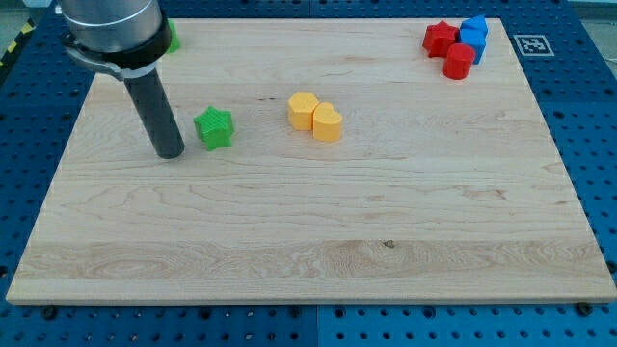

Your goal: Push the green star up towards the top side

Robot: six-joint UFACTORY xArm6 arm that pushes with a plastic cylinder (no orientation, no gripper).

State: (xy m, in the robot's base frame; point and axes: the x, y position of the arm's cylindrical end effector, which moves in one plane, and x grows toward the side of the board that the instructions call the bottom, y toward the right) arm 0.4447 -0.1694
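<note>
The green star (214, 127) lies on the wooden board (308, 241) in the view's upper left part. My tip (172, 152) rests on the board just left of the star and slightly below it, a small gap apart. The dark rod rises from it toward the view's top left corner.
A second green block (172, 39) peeks out behind the arm at the top left edge. Two yellow blocks (315, 116) sit touching right of the star. A red star (440, 37), a red cylinder (459, 61) and blue blocks (473, 35) cluster at the top right corner.
</note>
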